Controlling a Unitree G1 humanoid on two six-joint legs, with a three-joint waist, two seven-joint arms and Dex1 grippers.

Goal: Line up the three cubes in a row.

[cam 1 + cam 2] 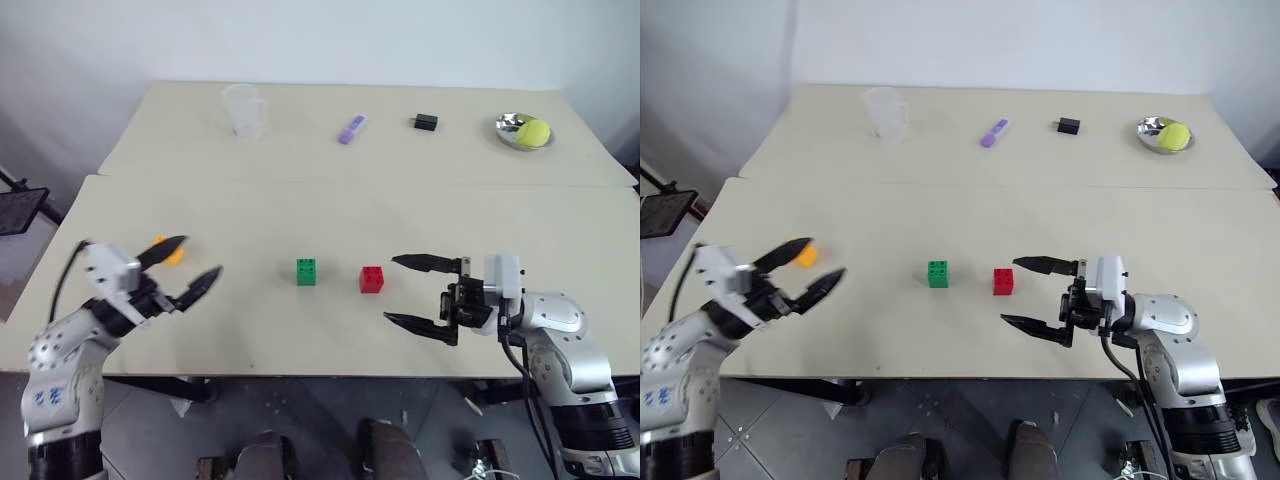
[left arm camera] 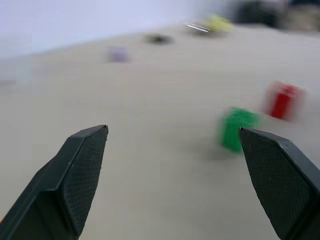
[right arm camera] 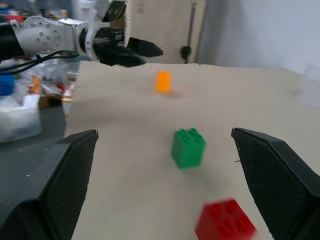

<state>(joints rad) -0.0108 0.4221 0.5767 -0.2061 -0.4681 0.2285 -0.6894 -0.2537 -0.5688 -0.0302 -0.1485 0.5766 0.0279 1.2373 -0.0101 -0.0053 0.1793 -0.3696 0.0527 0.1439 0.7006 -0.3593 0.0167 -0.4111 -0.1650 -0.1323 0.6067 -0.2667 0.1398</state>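
Observation:
Three studded cubes lie on the near table. The green cube [image 1: 306, 271] sits at the middle with the red cube [image 1: 372, 279] just to its right. The orange-yellow cube [image 1: 172, 252] lies far to the left, partly behind a finger of my left gripper [image 1: 200, 256]. That gripper is open and empty, hovering near the orange-yellow cube and apart from it. My right gripper [image 1: 390, 290] is open and empty, pointing left, a short way right of the red cube. The right wrist view shows the red cube [image 3: 225, 220], green cube [image 3: 188, 147] and orange-yellow cube [image 3: 162, 81].
On the far table stand a clear cup [image 1: 245, 110], a purple oblong object [image 1: 351, 129], a small black box [image 1: 425, 122] and a metal bowl [image 1: 508, 135] holding a yellow-green ball [image 1: 535, 132]. A seam separates the two tables.

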